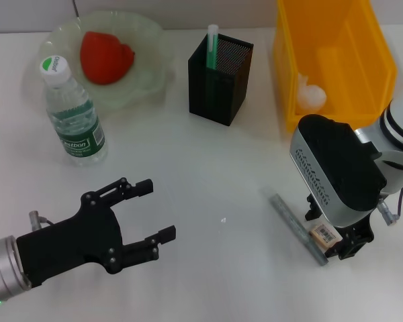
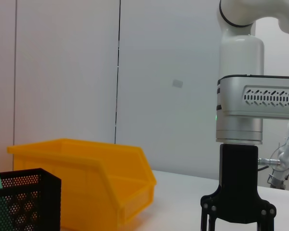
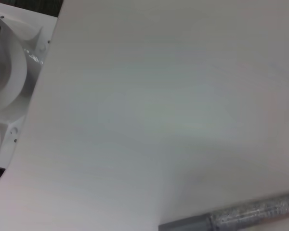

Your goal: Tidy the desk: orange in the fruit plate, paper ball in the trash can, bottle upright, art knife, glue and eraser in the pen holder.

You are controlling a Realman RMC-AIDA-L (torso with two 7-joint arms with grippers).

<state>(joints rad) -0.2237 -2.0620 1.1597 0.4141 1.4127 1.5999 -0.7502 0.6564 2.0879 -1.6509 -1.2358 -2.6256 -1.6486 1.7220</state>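
The red-orange orange lies in the pale-green fruit plate at the back left. The bottle stands upright in front of the plate. At the back, the black mesh pen holder holds a green-and-white glue stick. The white paper ball lies inside the yellow trash can. Low at the front right, my right gripper is part open around the beige eraser, right beside the grey art knife lying on the table. My left gripper hovers open at the front left, holding nothing.
The white table spreads between the two arms. The left wrist view shows the trash can, the pen holder and the right arm's gripper standing over the table. The art knife appears in the right wrist view.
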